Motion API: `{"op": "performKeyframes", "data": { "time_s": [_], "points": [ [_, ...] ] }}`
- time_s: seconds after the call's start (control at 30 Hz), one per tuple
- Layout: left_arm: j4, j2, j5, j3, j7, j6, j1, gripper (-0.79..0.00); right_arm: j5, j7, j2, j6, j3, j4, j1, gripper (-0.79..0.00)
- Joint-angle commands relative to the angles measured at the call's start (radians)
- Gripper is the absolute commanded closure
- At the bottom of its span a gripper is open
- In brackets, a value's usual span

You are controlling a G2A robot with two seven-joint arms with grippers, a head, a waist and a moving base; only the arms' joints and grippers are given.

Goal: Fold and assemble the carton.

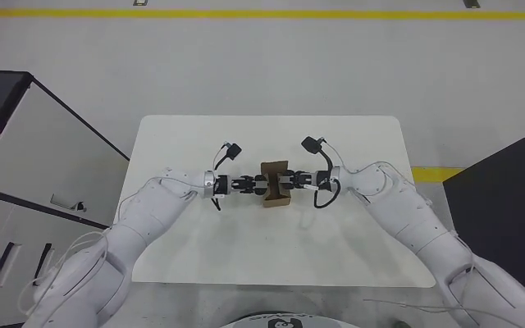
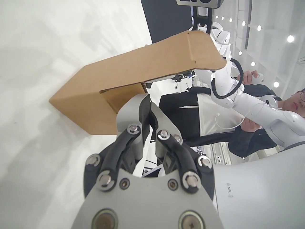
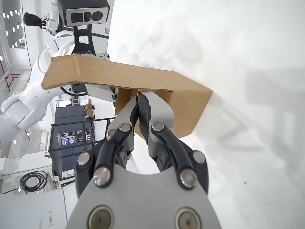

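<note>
Between left claw (image 1: 255, 185), right claw (image 1: 293, 181), carton (image 1: 275, 193), pinched

Carton (image 1: 275, 184) at middle of table (image 1: 271, 139), between left arm (image 1: 176, 184) and right arm (image 1: 373, 180).

Right hand (image 3: 139, 97) apparently pinches carton (image 3: 119, 77) flap.

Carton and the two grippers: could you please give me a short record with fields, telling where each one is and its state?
carton: brown cardboard, partly folded, resting near the middle of the white table
left gripper: at the left side of the carton, shut at its side flap
right gripper: at the right side, shut at the other side flap
assembly: not finished; top open, its flaps not yet closed
</note>
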Motion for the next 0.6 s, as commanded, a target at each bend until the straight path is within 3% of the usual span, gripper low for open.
{"op": "performKeyframes", "data": {
  "time_s": [0.0, 0.57],
  "points": [
    [0.007, -0.003, 0.001, -0.003, -0.002, 0.003, -0.002, 0.0, -0.005, -0.001, -0.003, 0.002, -0.001, -0.001, 0.002, 0.0],
    [0.035, -0.029, 0.047, -0.01, 0.01, 0.001, -0.01, 0.0, -0.049, 0.01, -0.029, 0.034, -0.011, 0.008, 0.023, 0.0]
  ]
}}
